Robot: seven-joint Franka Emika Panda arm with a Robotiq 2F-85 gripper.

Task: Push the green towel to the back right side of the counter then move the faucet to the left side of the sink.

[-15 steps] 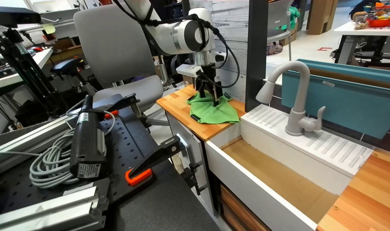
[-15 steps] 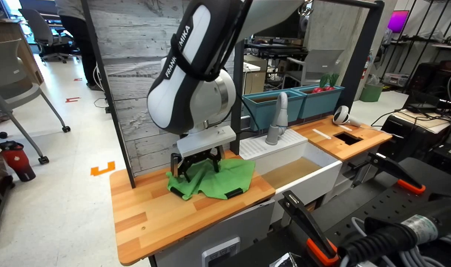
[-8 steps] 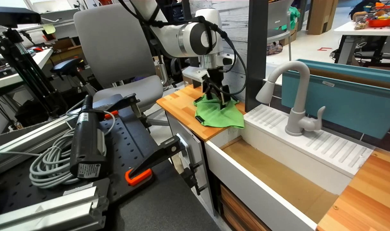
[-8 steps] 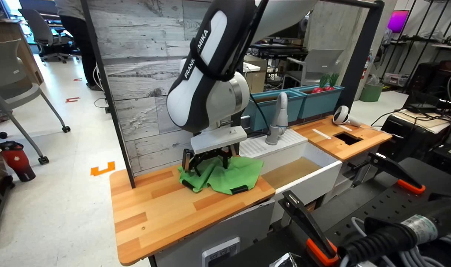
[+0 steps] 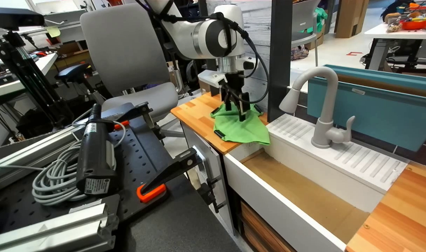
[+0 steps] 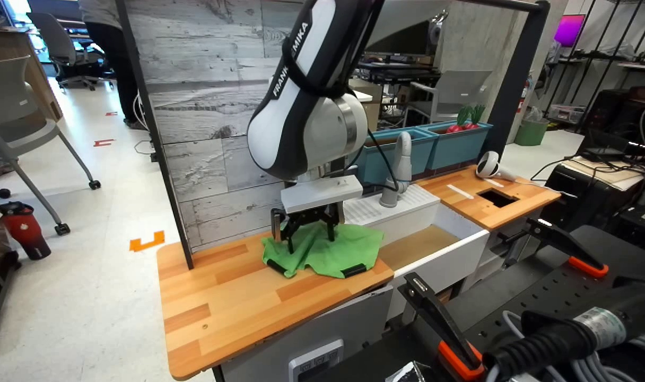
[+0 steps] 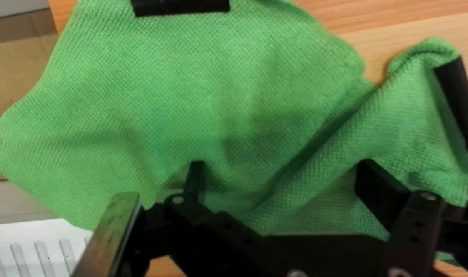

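Note:
The green towel point(image 5: 239, 131) lies crumpled on the wooden counter beside the sink point(image 5: 286, 197). It also shows in an exterior view point(image 6: 349, 252) and in the wrist view point(image 7: 203, 77). One side of it reaches past the counter's edge over the sink. My gripper point(image 5: 235, 113) points down over the towel, also in an exterior view point(image 6: 311, 244). In the wrist view the gripper point(image 7: 282, 165) is open, fingers wide apart, with towel folds below and between them. I cannot tell whether the fingertips touch the cloth. The grey faucet point(image 5: 328, 101) stands upright on the white ribbed ledge behind the sink, spout bent over.
A wood-panel wall point(image 6: 206, 159) and a dark post point(image 5: 281, 59) stand behind the counter. Teal planters point(image 5: 374, 105) hang behind the faucet. A black clamp point(image 6: 439, 318) with an orange handle and a dark work surface stand in front. Counter point(image 6: 237, 297) extends away from the sink.
My gripper and the towel have moved along the counter toward the sink, and the towel's side has slid over the sink's edge. In the last half second my gripper has risen slightly.

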